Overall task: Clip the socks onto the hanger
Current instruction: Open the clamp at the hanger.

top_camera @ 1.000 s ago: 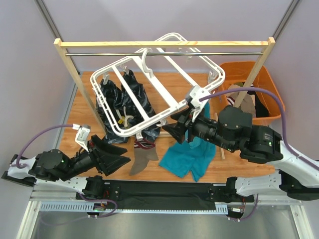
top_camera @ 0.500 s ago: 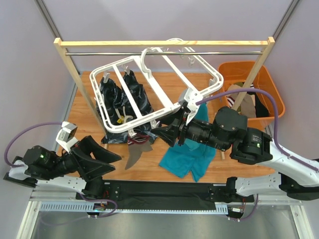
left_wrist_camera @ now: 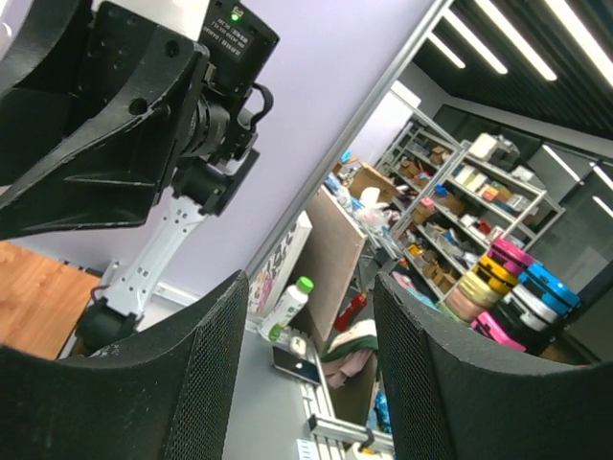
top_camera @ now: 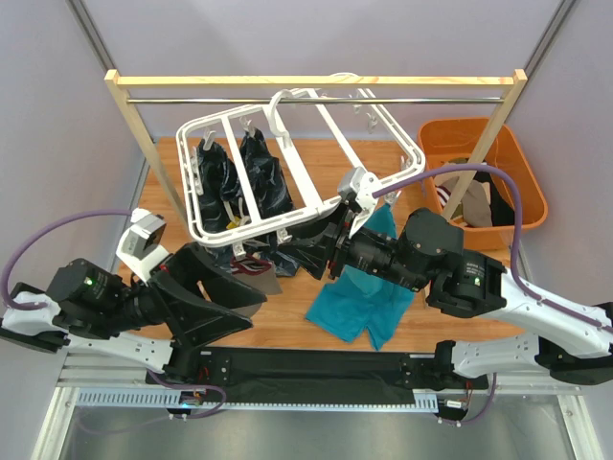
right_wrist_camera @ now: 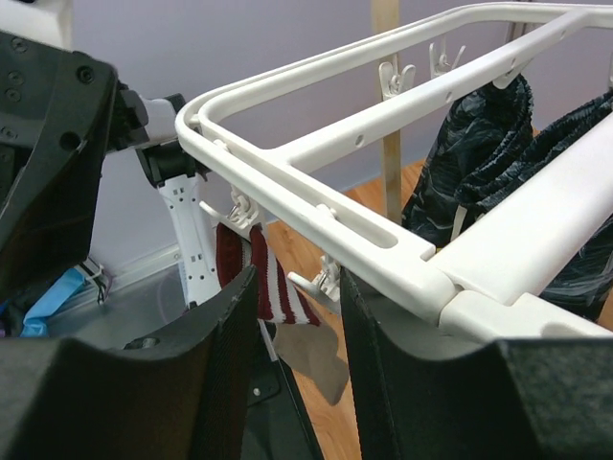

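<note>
One white hanger (top_camera: pixel 302 172) hung from one wooden rack (top_camera: pixel 316 81). Two dark patterned pieces (top_camera: pixel 218 177) were clipped under the hanger, and one striped sock (right_wrist_camera: pixel 270 286) dangled at its near edge. Below the hanger lay one teal heap (top_camera: pixel 359 302); right of it stood one orange basket (top_camera: pixel 455 125).

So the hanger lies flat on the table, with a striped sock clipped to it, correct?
No: the hanger hangs from the rail, above the table; the top view shows it. The striped sock is clipped to it.

Pale lilac walls (top_camera: pixel 335 34) enclose a wooden tabletop (top_camera: pixel 287 328); stocked shelving (left_wrist_camera: pixel 479 182) stands beyond.
</note>
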You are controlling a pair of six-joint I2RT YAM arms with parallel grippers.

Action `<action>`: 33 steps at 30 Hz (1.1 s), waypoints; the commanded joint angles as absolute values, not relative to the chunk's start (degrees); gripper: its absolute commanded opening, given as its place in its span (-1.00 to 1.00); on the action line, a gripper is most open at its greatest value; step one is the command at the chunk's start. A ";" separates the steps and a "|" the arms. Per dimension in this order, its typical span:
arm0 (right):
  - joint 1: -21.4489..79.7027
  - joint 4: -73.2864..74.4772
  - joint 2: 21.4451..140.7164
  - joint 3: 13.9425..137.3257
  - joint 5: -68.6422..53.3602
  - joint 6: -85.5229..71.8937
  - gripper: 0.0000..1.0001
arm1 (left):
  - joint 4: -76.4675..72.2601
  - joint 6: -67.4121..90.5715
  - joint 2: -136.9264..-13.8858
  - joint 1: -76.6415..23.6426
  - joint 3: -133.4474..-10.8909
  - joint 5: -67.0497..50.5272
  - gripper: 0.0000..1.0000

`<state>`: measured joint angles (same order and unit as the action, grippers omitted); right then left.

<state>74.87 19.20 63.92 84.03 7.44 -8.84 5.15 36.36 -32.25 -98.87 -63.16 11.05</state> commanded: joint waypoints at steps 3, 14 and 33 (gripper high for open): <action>74.71 13.54 64.95 83.14 15.55 -12.92 -0.28 | 6.05 31.64 -38.05 -99.05 -66.88 16.95 0.13; 74.71 15.72 65.57 83.93 22.85 -15.64 -0.84 | 11.07 28.74 -37.79 -98.96 -64.51 39.36 -0.08; 74.71 51.41 74.26 109.60 13.62 -19.77 -0.99 | 8.80 18.02 -47.11 -98.96 -68.21 51.15 0.22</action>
